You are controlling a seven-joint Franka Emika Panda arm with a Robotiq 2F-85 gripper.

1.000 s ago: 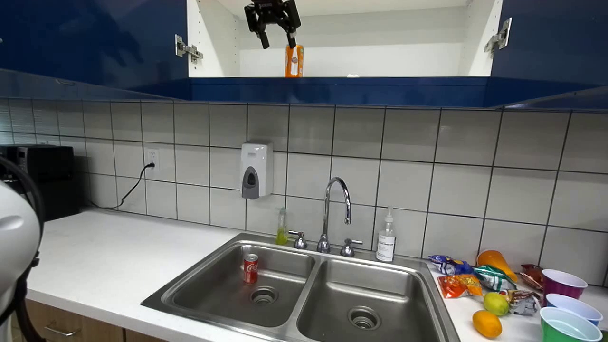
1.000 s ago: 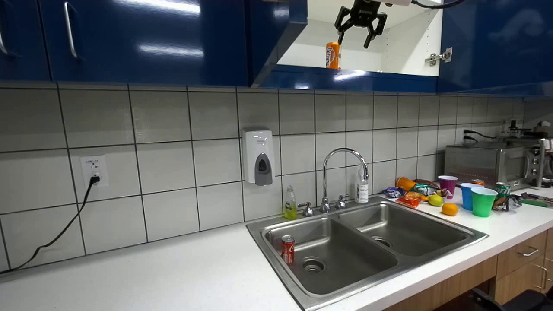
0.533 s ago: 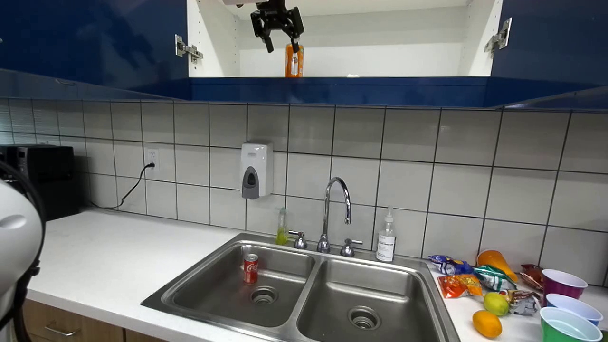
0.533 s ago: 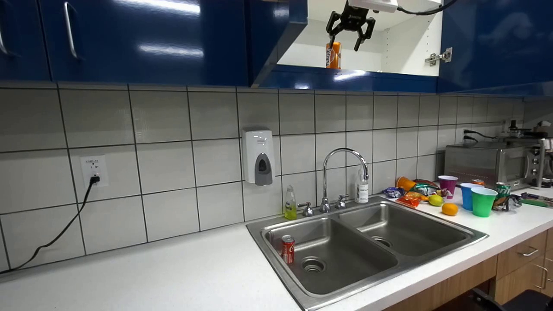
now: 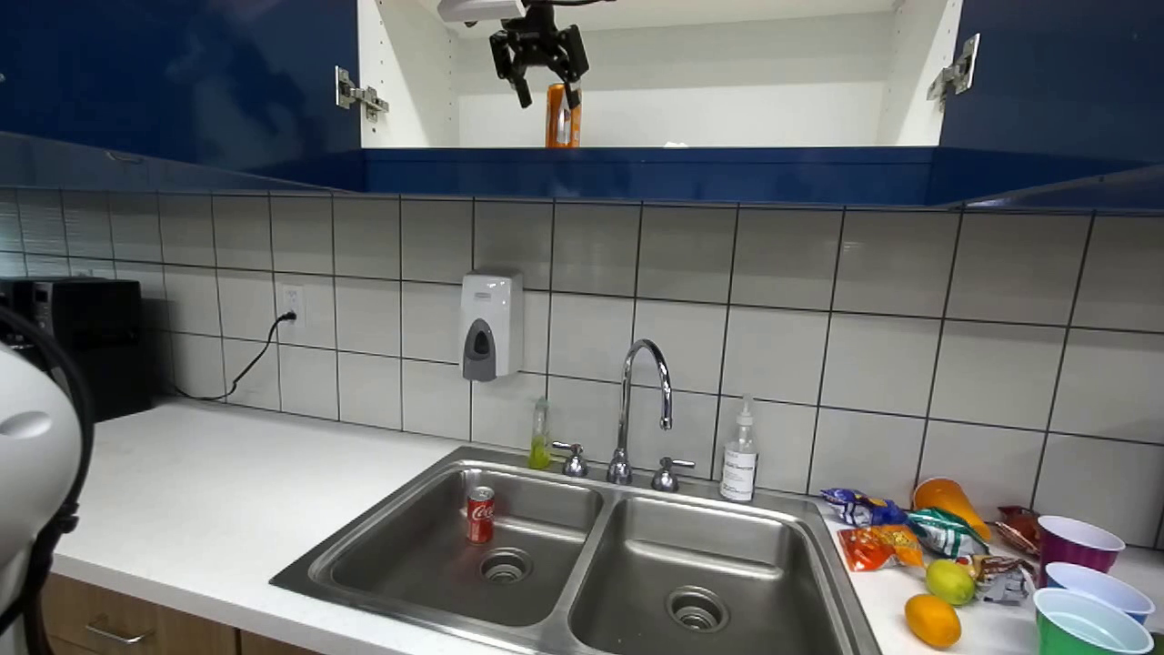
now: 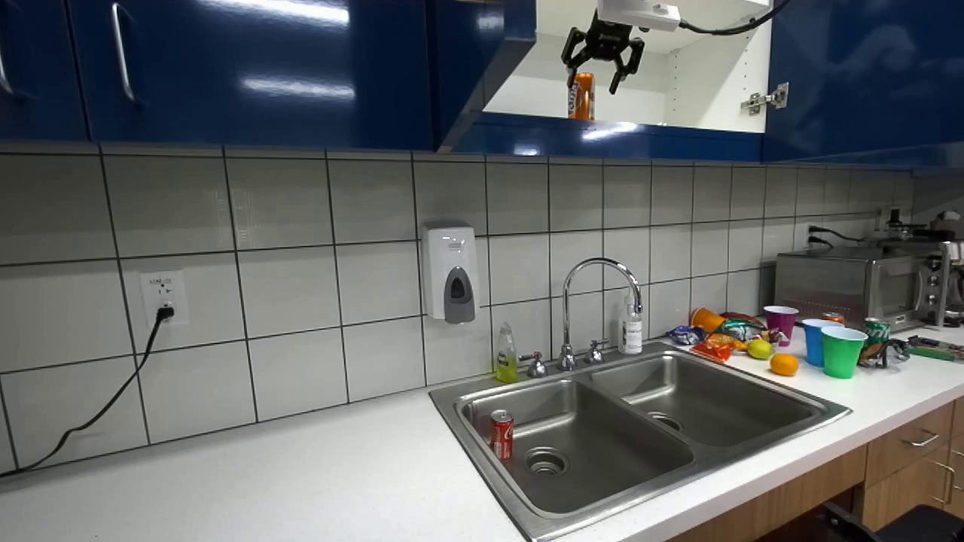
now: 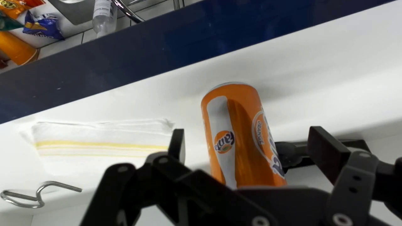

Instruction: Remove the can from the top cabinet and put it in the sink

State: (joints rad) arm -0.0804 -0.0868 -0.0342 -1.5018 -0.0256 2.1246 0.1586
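The can [image 5: 556, 133], orange with a pale band, stands upright on the shelf of the open top cabinet [image 6: 633, 140], near its front edge. In front of the can, my gripper [image 5: 549, 102] points slantwise down into the cabinet. In the wrist view the orange can [image 7: 248, 138] lies between the spread fingers [image 7: 328, 150], with a visible gap on either side; its near end is hidden behind the gripper body. Below the cabinet, the double-basin steel sink [image 5: 578, 582] has a red can [image 5: 480, 517] standing in one basin.
On the cabinet floor lies a folded white cloth [image 7: 100, 133] with yellow stripes, near a bent metal hook [image 7: 40, 194]. A chrome faucet [image 6: 566, 316] rises behind the sink. Snack bags [image 5: 878, 546], fruit and several cups [image 6: 842, 352] crowd the counter beside it.
My gripper has moved level toward the can, so its fingertips now overlap the can's upper part in the exterior views. The can has not moved.
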